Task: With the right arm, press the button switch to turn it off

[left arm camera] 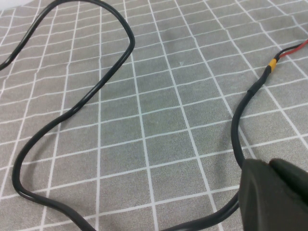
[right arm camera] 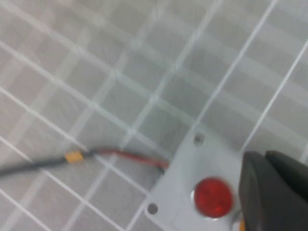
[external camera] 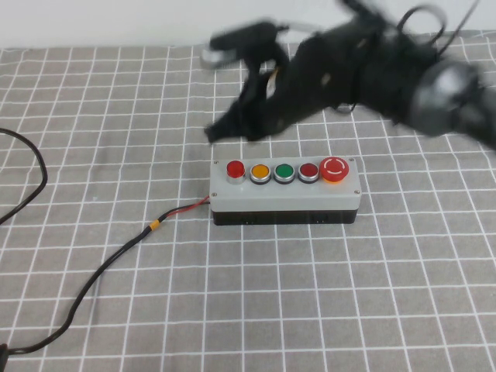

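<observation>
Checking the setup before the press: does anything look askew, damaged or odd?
Nothing stands out. The grey box sits flat and square, button switch intact, cable trailing loosely. The right claw hovers behind it; the left claw is over the cable.

right pincer [external camera: 221, 133] above-behind button switch [external camera: 235, 169]; grey box [external camera: 285, 198] on table

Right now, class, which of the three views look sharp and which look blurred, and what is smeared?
High view: the right arm and right pincer are smeared, while the grey box is crisp. Right wrist view: wholly soft, the button switch included. Left wrist view: sharp on the black cable; the left pincer is a dark edge.
</observation>
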{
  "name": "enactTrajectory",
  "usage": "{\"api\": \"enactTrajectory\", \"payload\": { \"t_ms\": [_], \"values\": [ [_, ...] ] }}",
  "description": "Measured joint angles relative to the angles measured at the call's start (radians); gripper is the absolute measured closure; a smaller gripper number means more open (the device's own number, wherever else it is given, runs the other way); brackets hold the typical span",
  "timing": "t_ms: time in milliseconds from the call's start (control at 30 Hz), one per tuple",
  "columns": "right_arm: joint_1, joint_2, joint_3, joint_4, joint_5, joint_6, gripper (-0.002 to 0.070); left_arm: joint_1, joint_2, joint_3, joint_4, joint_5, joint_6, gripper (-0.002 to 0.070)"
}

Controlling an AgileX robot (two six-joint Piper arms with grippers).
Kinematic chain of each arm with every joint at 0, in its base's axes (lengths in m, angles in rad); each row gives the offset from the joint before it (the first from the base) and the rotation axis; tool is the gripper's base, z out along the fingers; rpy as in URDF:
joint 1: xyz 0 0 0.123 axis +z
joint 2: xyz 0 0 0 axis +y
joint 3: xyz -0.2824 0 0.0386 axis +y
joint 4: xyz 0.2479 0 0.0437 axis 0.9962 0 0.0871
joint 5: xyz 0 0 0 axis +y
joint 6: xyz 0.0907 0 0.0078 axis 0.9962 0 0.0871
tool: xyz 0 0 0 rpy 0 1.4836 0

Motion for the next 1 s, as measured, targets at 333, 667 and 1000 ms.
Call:
{"api": "enactTrajectory", "payload": {
  "t_ms": [333,667,1000],
  "values": [
    [0.000,-0.360,0.012,-0.171,0.141,-0.006,0.0692,0.000,0.000,0.000,-0.008,0.000,0.000,0.0678],
    [0.000,-0.765,0.468,-0.182,0.037,-0.017,0.0692,0.000,0.000,0.000,-0.026,0.000,0.000,0.0678],
    [0.000,-1.196,0.946,-0.124,-0.085,-0.017,0.0692,0.000,0.000,0.000,-0.026,0.000,0.000,0.0678]
  ]
}}
